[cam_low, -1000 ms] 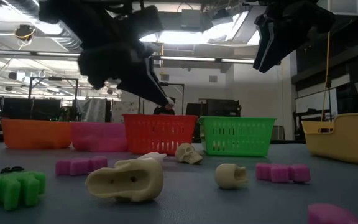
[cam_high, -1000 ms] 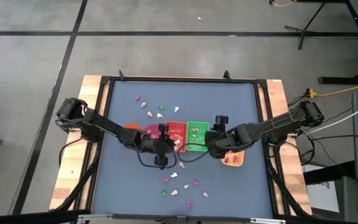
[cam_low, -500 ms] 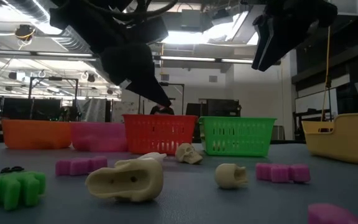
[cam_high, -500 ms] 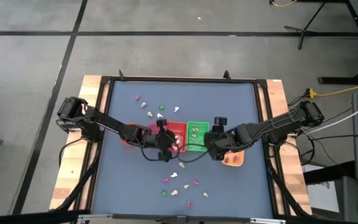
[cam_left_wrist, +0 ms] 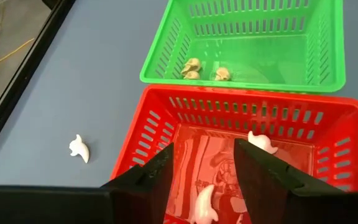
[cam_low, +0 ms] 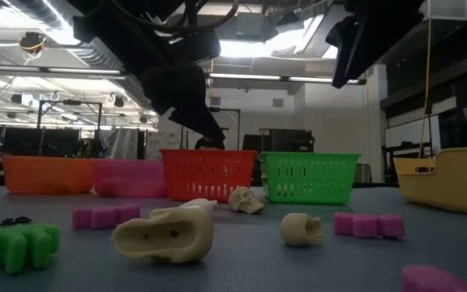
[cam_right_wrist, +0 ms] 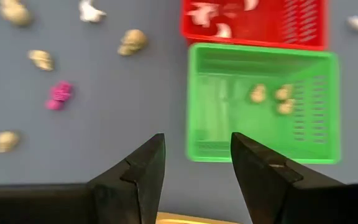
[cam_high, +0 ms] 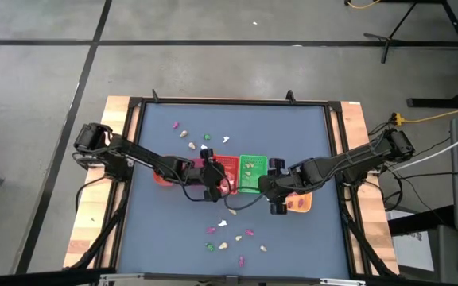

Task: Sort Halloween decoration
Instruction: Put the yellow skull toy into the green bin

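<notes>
Nearest, front edge of the counter [cam_high: 157, 238]: a loose cluster of Halloween decoration [cam_high: 230, 238] is seen lying on the blue surface, in pink, green and cream; from the low view a green piece [cam_low: 21, 243], a cream bone-like piece [cam_low: 164, 234], a small skull [cam_low: 302, 229] and pink pieces [cam_low: 368, 225] are made out.
Middle of the counter, baskets: a red basket [cam_high: 224, 174] and a green basket [cam_high: 251, 174] are set side by side, touching; white ghost-like pieces [cam_left_wrist: 263, 142] are held in the red one, cream skulls [cam_left_wrist: 191, 68] in the green one.
Left hand [cam_left_wrist: 205, 180]: it is held just above the red basket, fingers apart, nothing between them; a white piece [cam_left_wrist: 204, 205] is seen below the gap, inside the basket.
Right hand [cam_right_wrist: 196, 167]: it is hung above the near rim of the green basket, fingers apart and bare.
Beside the baskets: an orange bowl [cam_high: 162, 176] and a pink bowl [cam_high: 188, 168] are placed toward the left edge, a yellow-orange tray [cam_high: 299, 203] toward the right edge.
Far half of the counter: further trinkets [cam_high: 201, 140] are scattered behind the baskets, well apart from the front cluster.
</notes>
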Controlling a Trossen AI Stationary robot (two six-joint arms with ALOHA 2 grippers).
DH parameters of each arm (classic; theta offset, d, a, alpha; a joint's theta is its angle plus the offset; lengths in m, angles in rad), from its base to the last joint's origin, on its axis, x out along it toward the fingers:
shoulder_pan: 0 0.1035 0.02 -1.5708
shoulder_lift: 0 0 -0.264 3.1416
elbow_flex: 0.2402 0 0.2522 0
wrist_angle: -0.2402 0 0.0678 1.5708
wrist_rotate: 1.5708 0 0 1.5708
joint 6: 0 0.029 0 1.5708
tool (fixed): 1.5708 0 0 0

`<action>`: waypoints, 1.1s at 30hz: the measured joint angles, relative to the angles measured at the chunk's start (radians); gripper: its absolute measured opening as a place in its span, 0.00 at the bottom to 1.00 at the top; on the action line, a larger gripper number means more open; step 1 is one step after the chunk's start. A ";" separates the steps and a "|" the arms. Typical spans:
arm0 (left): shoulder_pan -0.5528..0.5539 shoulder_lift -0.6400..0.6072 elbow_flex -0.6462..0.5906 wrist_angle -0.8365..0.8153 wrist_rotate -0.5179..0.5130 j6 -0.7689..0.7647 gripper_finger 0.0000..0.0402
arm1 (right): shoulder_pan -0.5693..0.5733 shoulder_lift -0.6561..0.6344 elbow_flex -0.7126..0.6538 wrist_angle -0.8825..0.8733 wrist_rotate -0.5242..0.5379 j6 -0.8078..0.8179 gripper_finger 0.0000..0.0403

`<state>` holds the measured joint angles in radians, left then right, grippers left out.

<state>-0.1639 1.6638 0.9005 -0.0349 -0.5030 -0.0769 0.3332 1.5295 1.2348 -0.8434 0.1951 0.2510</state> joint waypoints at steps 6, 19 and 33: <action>0.002 0.000 0.000 0.000 0.000 0.000 0.38 | 0.001 0.000 0.000 0.038 -0.129 0.136 0.45; 0.002 0.000 0.000 0.000 0.000 0.000 0.38 | 0.176 0.000 0.000 0.077 -0.110 0.533 0.45; 0.002 0.000 0.000 0.000 -0.001 0.001 0.38 | 0.460 0.129 0.000 0.423 0.114 0.662 0.45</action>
<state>-0.1619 1.6642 0.9009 -0.0353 -0.5037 -0.0763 0.7935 1.6581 1.2350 -0.4199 0.3093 0.9127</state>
